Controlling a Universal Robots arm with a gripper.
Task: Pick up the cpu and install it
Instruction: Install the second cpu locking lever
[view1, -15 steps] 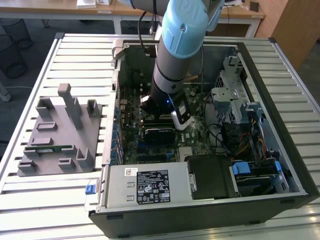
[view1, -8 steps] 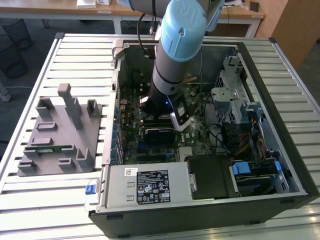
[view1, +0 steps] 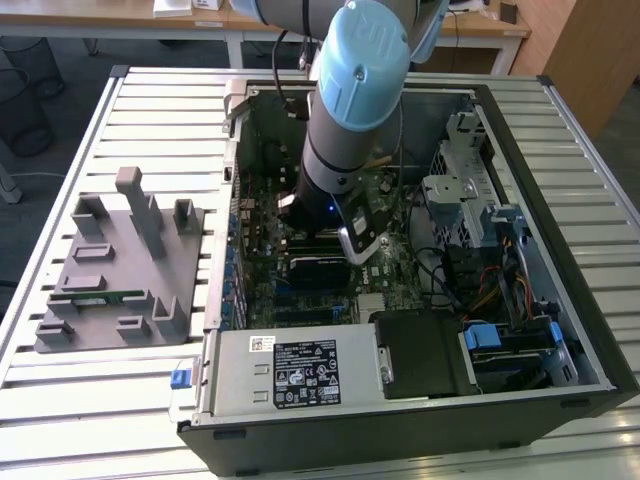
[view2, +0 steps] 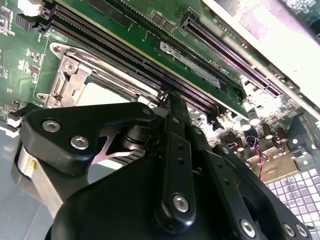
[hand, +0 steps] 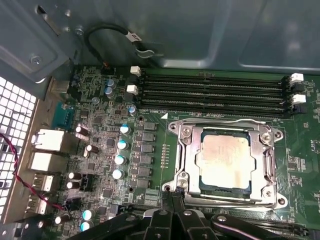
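The small square silvery-grey cpu (hand: 223, 161) sits in its metal socket frame (hand: 182, 165), centre-right of the first wrist view; black gripper (hand: 172, 200) fingers pressed together, grasping nothing; no legible writing.

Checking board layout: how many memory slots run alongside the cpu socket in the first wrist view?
4, empty, stacked parallel beside the cpu socket, toward the case wall. More may sit behind the gripper.

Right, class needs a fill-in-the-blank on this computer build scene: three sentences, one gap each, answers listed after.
1. The cpu lies inside the metal ____ on the motherboard.
2. The long empty memory slots run beside the socket in ____ rows.
3. In the exterior view, the grey tray sits to the ____ of the computer case.

Missing words: socket; parallel; left
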